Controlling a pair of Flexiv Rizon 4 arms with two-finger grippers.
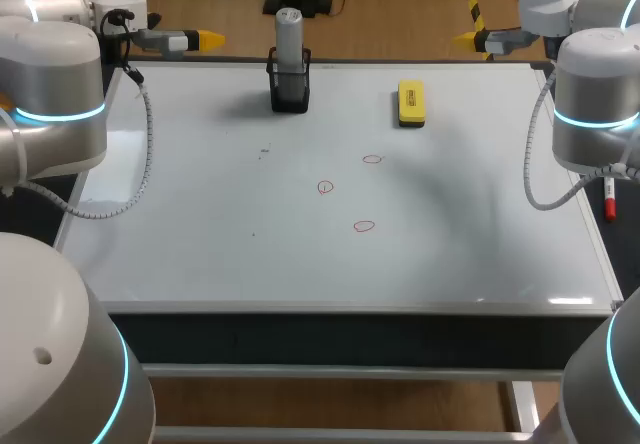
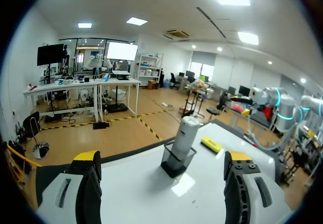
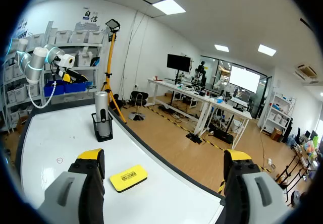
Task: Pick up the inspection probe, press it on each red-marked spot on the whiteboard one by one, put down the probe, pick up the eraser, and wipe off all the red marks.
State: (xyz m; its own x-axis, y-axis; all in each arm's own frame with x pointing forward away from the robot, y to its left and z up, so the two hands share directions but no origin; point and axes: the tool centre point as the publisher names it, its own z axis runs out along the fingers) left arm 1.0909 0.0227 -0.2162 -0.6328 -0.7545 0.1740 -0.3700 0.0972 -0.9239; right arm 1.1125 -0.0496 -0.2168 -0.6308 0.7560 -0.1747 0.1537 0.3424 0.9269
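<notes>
The grey inspection probe (image 1: 289, 36) stands upright in a black holder (image 1: 289, 86) at the whiteboard's far edge; it also shows ahead of my left gripper (image 2: 184, 137) and ahead of my right gripper (image 3: 102, 112). A yellow eraser (image 1: 411, 102) lies flat to the holder's right (image 2: 211, 144) (image 3: 128, 177). Three small red circles sit mid-board (image 1: 372, 159) (image 1: 325, 187) (image 1: 363, 226). My left gripper (image 1: 210, 38) (image 2: 164, 176) hovers open at the far left corner. My right gripper (image 1: 463, 38) (image 3: 164, 176) hovers open at the far right corner. Both hold nothing.
The whiteboard (image 1: 200, 224) covers the tabletop, with a metal frame along its near edge. A red marker (image 1: 608, 196) lies just off the board's right edge. Faint dark specks mark the board left of centre.
</notes>
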